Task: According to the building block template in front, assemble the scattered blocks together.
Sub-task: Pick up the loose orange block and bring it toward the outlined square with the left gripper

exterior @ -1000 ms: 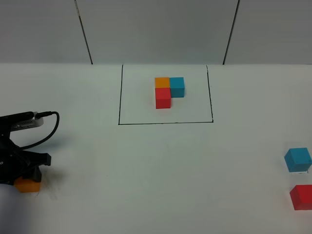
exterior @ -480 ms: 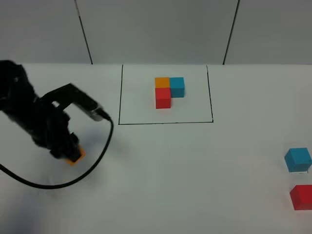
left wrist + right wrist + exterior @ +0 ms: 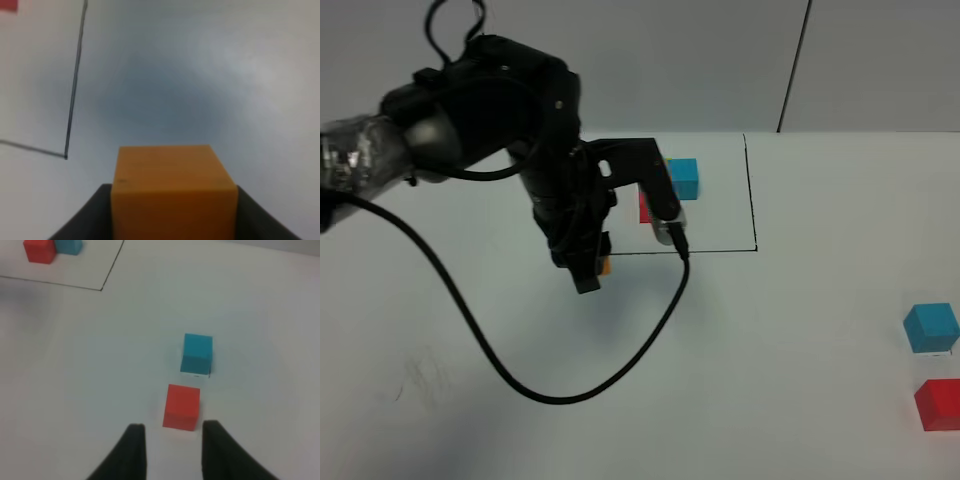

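Left arm (image 3: 510, 110) has swung in from the 9 o'clock edge of the table (image 3: 800, 320) to mid-table over the last second, bringing the orange cube (image 3: 172, 190) with it. I now see the arm across the drawn black frame (image 3: 751, 190), covering its 9 o'clock side. Its cable (image 3: 520, 370) loops over the table toward 7 o'clock.

Building block template (image 3: 683, 178) sits inside the frame, toward 12 o'clock; only its blue cube and a sliver of red show past the arm.

Left gripper (image 3: 588, 270) is clamped on the orange cube, at 7 o'clock from the template, just outside the frame's 6 o'clock line. Can't tell if the cube touches the table.

Right gripper (image 3: 174, 452): jaws apart, nothing between them, red cube (image 3: 182, 406) just ahead of the gap.

Blue cube (image 3: 931, 328) and red cube are at the table's 4 o'clock edge, near each other but apart, red at 6 o'clock from blue.
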